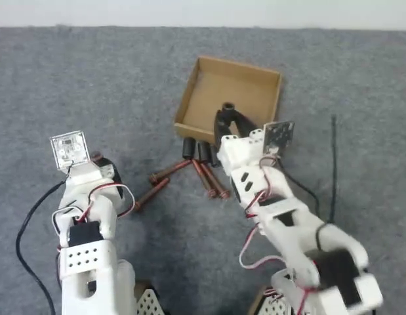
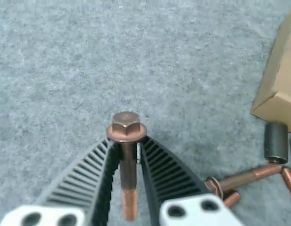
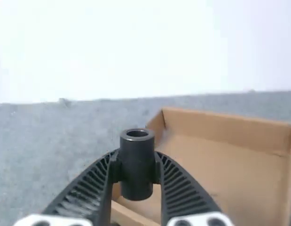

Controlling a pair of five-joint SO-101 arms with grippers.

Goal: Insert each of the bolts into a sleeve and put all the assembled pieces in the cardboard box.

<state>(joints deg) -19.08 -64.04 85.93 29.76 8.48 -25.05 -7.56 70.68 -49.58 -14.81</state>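
My left gripper point(image 2: 128, 143) is shut on a copper bolt point(image 2: 128, 169), its hex head point(image 2: 126, 126) poking out past the fingertips above the grey carpet. In the high view this gripper point(image 1: 100, 164) sits left of the loose bolts. My right gripper point(image 3: 137, 165) is shut on a black sleeve point(image 3: 137, 160), held upright with its bore facing up, at the near edge of the cardboard box point(image 3: 230, 127). From above, that sleeve point(image 1: 227, 107) hangs over the box's point(image 1: 187, 98) front part.
Several loose copper bolts point(image 1: 170, 170) point(image 1: 212, 180) lie on the carpet in front of the box, with two black sleeves point(image 1: 187, 148) against its front wall. A sleeve point(image 2: 276, 142) and a bolt point(image 2: 244, 178) lie by the box corner point(image 2: 277, 80). A black cable point(image 1: 333, 164) runs at right.
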